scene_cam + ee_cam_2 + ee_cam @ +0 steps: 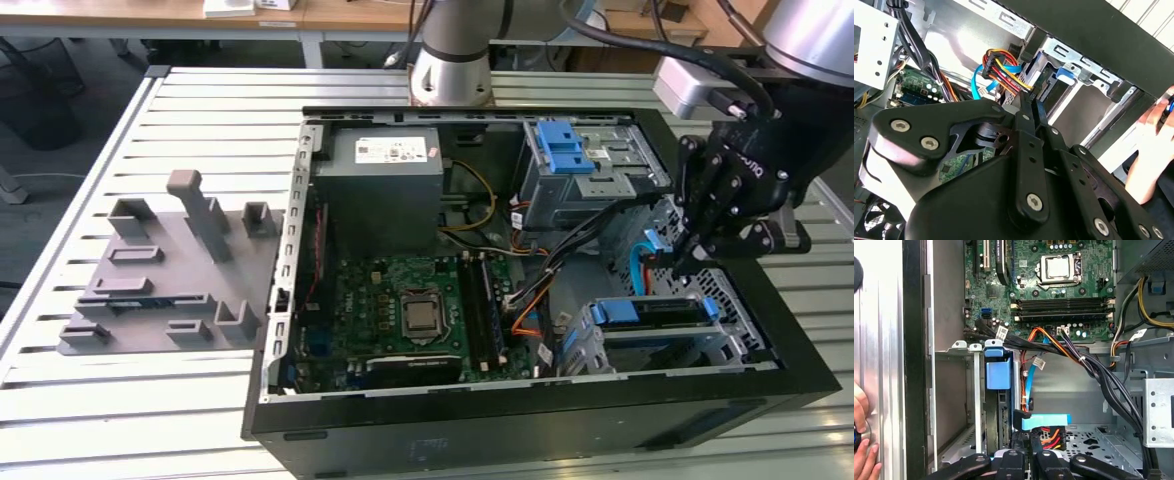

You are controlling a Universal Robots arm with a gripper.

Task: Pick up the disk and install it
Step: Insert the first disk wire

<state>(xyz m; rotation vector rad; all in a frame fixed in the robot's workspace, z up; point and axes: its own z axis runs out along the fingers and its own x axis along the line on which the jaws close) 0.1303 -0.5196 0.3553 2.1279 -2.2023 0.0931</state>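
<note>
The disk (650, 312) sat on edge in the metal drive cage (727, 335) at the front corner of the open computer case (534, 420), on the exterior view's right; its blue plastic carrier showed as a strip along the top, with the grey body below it hard to make out. In the first wrist view the same disk (1002, 415) stood as a thin dark slab between the cage's metal walls, with a blue tab at its end. The gripper (697, 250) hung over the case's right edge just above the cage, pointing down and reaching in among the coloured cables (561, 250). In the second wrist view its fingers (1029, 107) lay close together, near a bundle of red, yellow and orange wires (1004, 70); whether they pinched anything could not be told. A person's hand (1154, 150) rested outside the case wall.
</note>
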